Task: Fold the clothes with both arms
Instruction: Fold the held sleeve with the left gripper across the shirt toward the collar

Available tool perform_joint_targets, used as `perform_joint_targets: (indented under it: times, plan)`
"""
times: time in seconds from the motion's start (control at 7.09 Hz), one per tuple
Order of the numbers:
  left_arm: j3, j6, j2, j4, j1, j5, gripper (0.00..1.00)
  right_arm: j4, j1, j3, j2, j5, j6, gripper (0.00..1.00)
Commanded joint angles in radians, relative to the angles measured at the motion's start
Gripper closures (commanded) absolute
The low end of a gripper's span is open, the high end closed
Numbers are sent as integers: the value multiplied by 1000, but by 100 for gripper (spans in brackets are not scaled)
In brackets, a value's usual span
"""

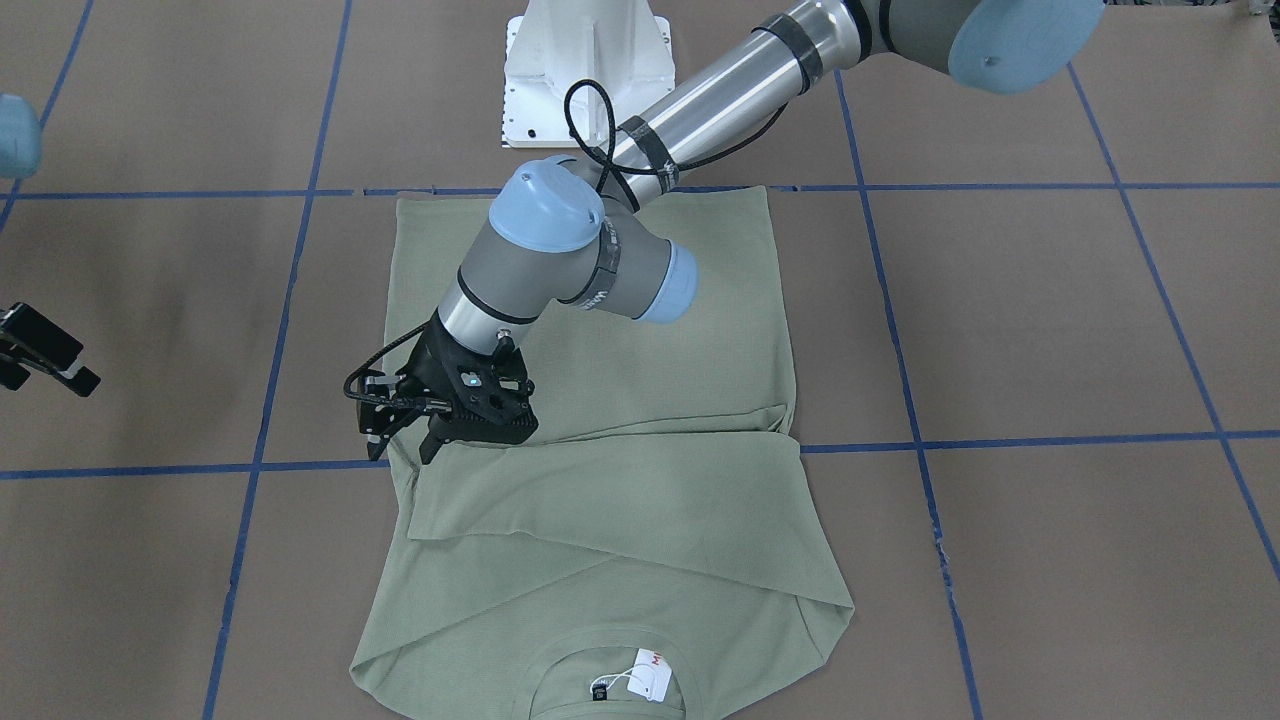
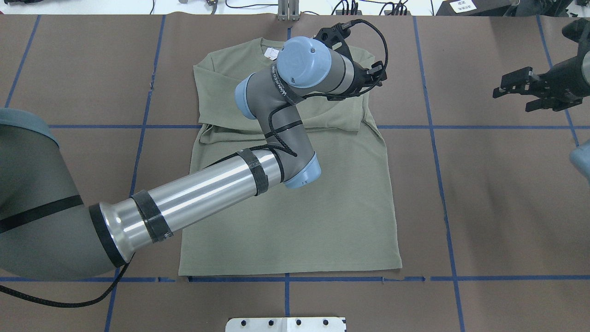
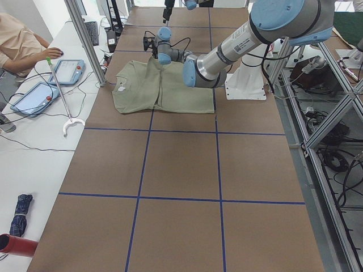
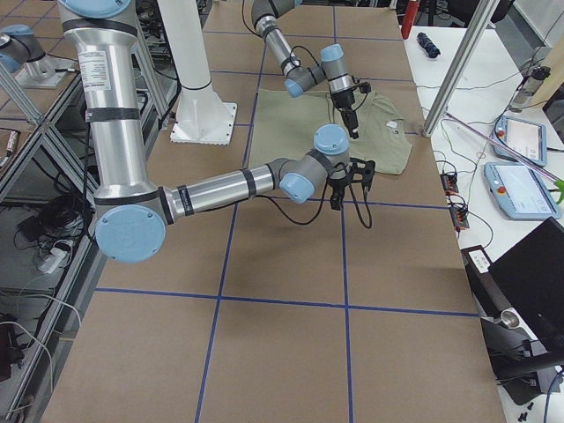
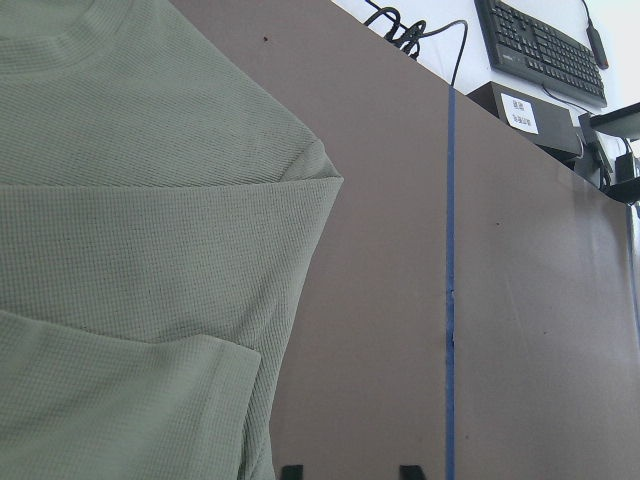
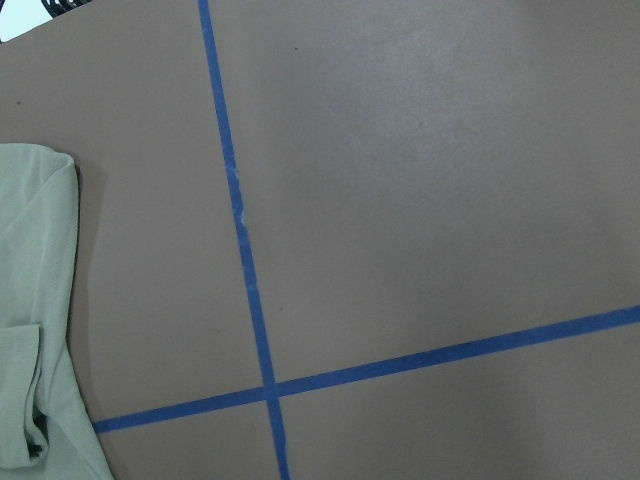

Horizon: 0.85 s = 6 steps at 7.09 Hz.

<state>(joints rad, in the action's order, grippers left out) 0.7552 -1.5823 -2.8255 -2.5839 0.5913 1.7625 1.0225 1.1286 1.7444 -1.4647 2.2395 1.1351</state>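
Jaws of left gripper (image 1: pixel 402 455): parted and empty. The wrist view shows both fingertips over bare table (image 1: pixel 1050 320), with no cloth between them.
Jaws of right gripper (image 2: pixel 509 94): seem parted and empty, though the overhead view is the only clear one and the wrist view shows no fingers.
Shirt (image 1: pixel 650 400): lies flat on the table, hem (image 2: pixel 290 272) nearest the robot's base and collar (image 1: pixel 610 665) on the far side, with a white tag (image 1: pixel 652 682) at the neck.
Sleeve (image 1: pixel 600 500): folded across the chest as a band, its cuff end at the shirt's side edge on the robot's right.
Shirt relative to left gripper: the gripper hangs low at that side edge, just beside the cuff end, fingers pointing down and just off the fabric.
Shirt relative to right gripper: well apart, out over bare table on the robot's right. Only the shirt's edge shows at the margin of its wrist view.
Step in hand: judged to be the end of the sleeve fold, with the sleeve laid in place and nothing gripped.
Next move: probably a lengthwise fold of the body. It calls for the right gripper to come in to the shirt, each gripper to pinch one corner of the same end, and both to lift and carry it evenly.
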Motion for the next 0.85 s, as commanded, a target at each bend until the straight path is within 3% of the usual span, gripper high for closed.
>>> perform_joint_targets:
  times: [0.0, 0.14, 0.42, 0.71]
  plan:
    - [161, -25, 79, 55, 1, 67, 10, 2, -204, 94, 17, -192, 302, 0]
    - [270, -16, 145, 148, 5, 116, 10, 11, -316, 142, 15, -296, 383, 1]
    - [543, 16, 379, 189, 25, 162, 15, 16, -511, 219, -5, -427, 572, 2]
    - [738, 71, 554, 229, 48, 175, 15, 16, -718, 286, -72, -567, 693, 2]
